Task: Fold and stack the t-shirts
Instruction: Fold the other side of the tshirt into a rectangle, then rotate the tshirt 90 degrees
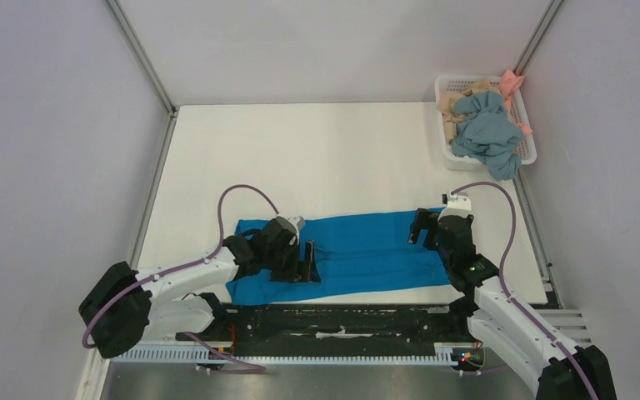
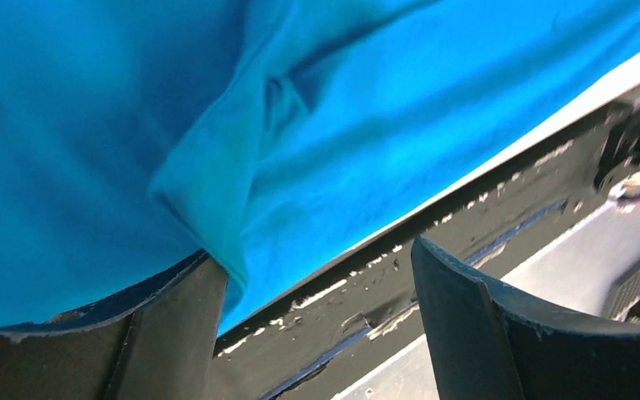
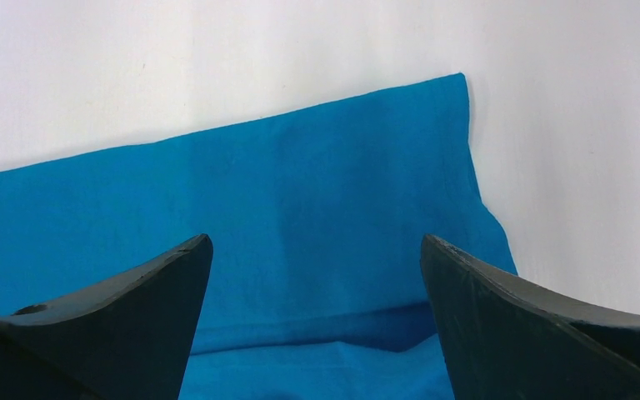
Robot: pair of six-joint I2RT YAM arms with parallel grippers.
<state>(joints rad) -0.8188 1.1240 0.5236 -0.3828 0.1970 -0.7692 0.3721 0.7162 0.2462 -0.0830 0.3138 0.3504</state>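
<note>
A bright blue t-shirt (image 1: 358,250) lies as a long folded band across the near part of the table. My left gripper (image 1: 306,263) is low over the shirt's left half near its front edge, jaws open. In the left wrist view (image 2: 317,275) a raised fold of the shirt (image 2: 208,200) rests against the left finger (image 2: 175,333), with nothing between the jaws. My right gripper (image 1: 421,229) hovers over the shirt's right end, open and empty. In the right wrist view (image 3: 317,250) the shirt's right edge (image 3: 367,192) lies just past the right finger, and a fold line lies between the fingers.
A white basket (image 1: 447,125) at the far right corner holds crumpled shirts: a grey-blue one (image 1: 487,129), a tan one and a pink one. A black strip and rail (image 1: 342,321) run along the table's near edge, also seen in the left wrist view (image 2: 433,250). Walls enclose the table.
</note>
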